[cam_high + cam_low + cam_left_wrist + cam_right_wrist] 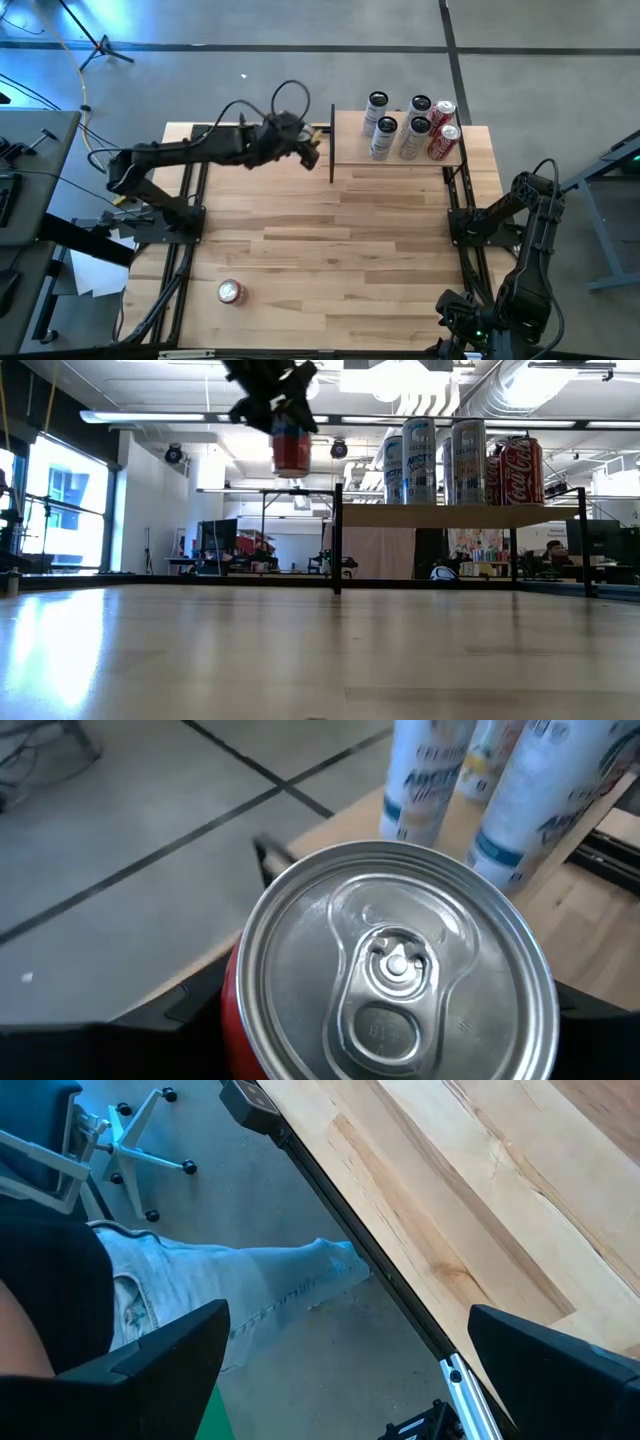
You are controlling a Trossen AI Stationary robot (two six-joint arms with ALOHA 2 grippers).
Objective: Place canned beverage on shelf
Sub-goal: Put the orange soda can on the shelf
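My left gripper (303,146) is shut on a red can (291,452), held high over the table's far side, just left of the shelf (345,148). The can's silver top (395,970) fills the left wrist view. The shelf is a light-wood board on black posts (455,515) at the far right. Several cans (412,130), some white-and-blue and some red, stand upright on it. Another red can (231,291) lies on the table near the front left. My right gripper (350,1370) is open and empty at the table's near right edge. My left gripper pinches the red can by its side wall (236,1020) just below the top rim, one finger on each side. The fingers come from above, slanting down. The can hangs upright below them, lifted clear of the table, its bottom above the shelf board's level.
The shelf's left black post (338,535) stands close to the right of the held can. The board's left part (350,135) is bare. A person's leg in jeans (200,1290) is beyond the table's edge beside my right arm.
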